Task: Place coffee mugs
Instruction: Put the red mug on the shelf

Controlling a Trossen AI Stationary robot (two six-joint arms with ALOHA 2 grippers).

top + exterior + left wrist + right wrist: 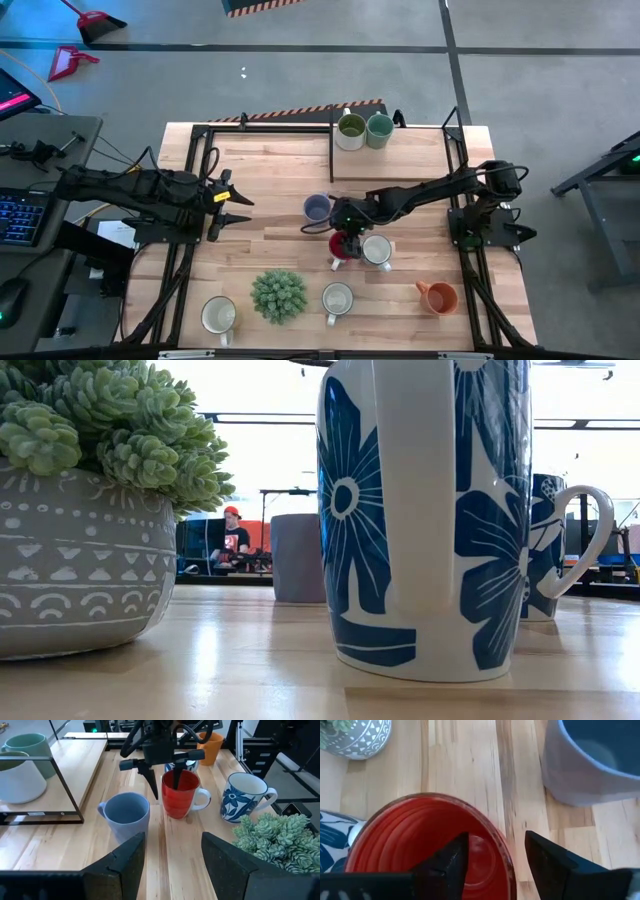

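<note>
Two mugs, the olive green mug and the teal green mug, already stand side by side on the raised platform at the far side of the surface, so the placing looks only begun. The right hand is down over the red mug near the middle of the surface, its fingers apart and straddling the rim, one finger inside the cup and the other outside the wall; it has not closed on it, as far as the wrist view shows. Just beside the red mug sit the blue-grey mug and a white mug with blue flowers. Left to move, by my reading, are these three, the orange mug toward the right edge, and two more white mugs along the near edge, either side of the potted succulent. The left hand waits open at the left side of the surface, holding nothing.
</note>
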